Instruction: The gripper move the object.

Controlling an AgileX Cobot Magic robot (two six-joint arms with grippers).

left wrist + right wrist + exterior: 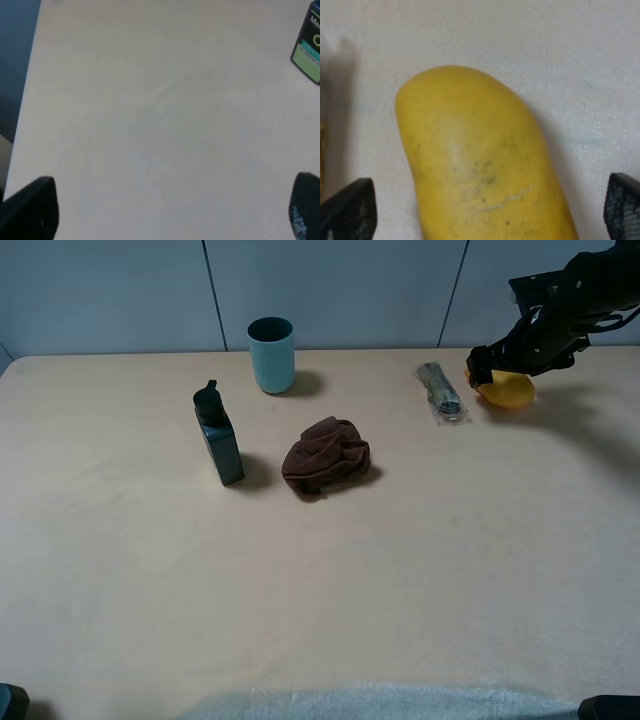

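Note:
A yellow mango-like fruit [510, 390] lies on the table at the far right back. My right gripper [495, 365] is lowered over it, open. In the right wrist view the fruit [475, 170] fills the space between the two fingers, which stand wide apart at either side of it, and the gripper [487, 212] is not closed on it. My left gripper [172, 210] is open and empty above bare table near the front left. Only a corner of the left arm [10, 702] shows in the exterior view.
A teal cup [271, 354] stands at the back centre. A dark bottle [219, 435] stands left of a crumpled brown cloth [326, 456]. A clear wrapped packet [440, 391] lies just left of the fruit. The bottle's label [309, 47] shows in the left wrist view.

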